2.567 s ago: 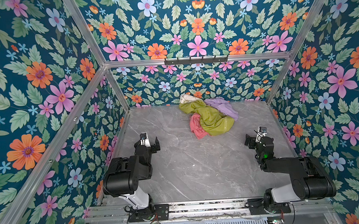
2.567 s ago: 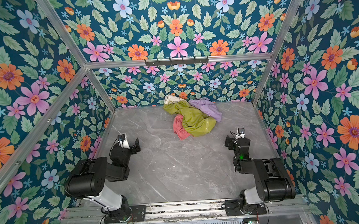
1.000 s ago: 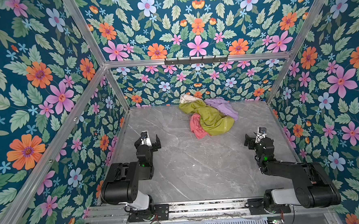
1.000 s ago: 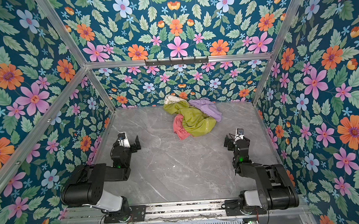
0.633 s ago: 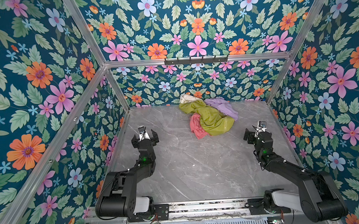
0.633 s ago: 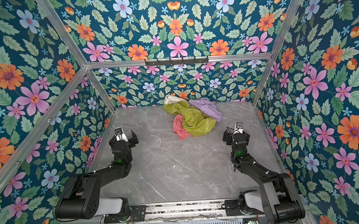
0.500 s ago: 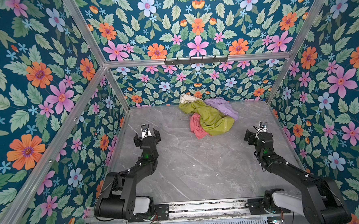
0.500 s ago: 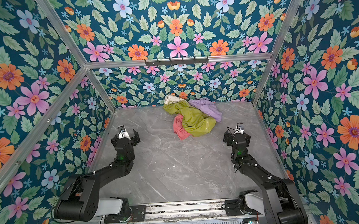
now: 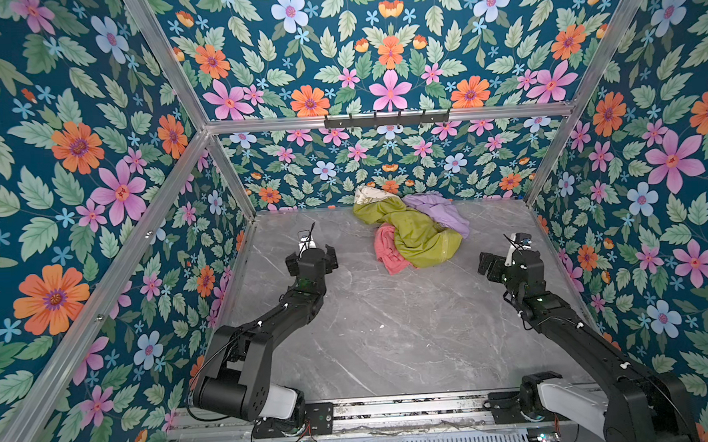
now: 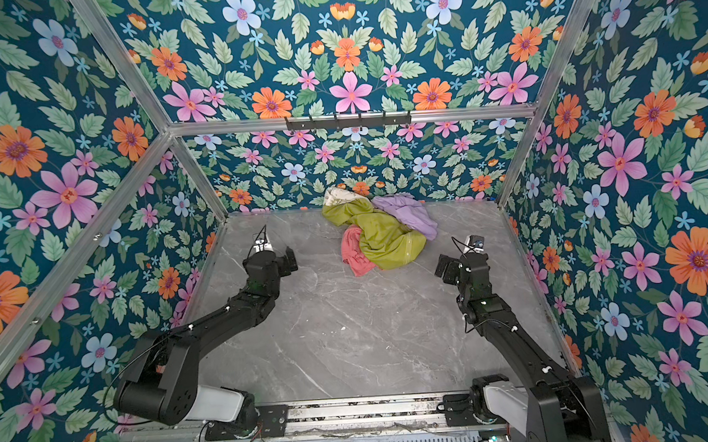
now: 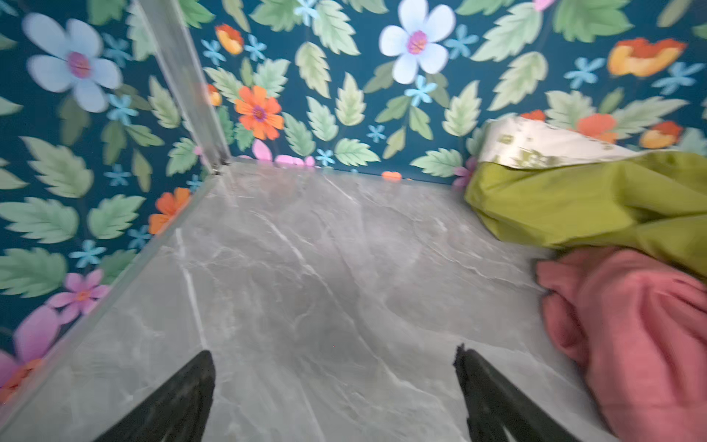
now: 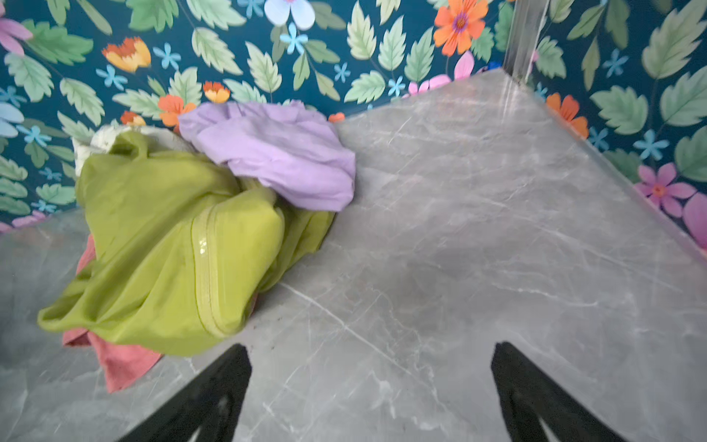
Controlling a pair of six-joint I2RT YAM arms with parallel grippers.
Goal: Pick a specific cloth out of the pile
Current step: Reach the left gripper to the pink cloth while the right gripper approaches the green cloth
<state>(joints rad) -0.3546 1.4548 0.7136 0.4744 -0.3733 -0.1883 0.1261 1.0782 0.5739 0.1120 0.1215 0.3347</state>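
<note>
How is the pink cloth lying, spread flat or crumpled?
Crumpled: the pink cloth is bunched in folds, partly tucked under the green cloth.

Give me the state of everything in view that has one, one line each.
left gripper: open, holding nothing.
right gripper: open, holding nothing.
olive-green cloth: crumpled, lying on top.
salmon-pink cloth: crumpled, partly under the olive-green cloth, untouched.
lilac cloth: crumpled, against the olive-green cloth.
cream patterned cloth: mostly buried at the back.

The cloth [image 9: 387, 251] looks soft and matt, the tabletop [image 9: 391, 332] smooth (faintly glossy).
</note>
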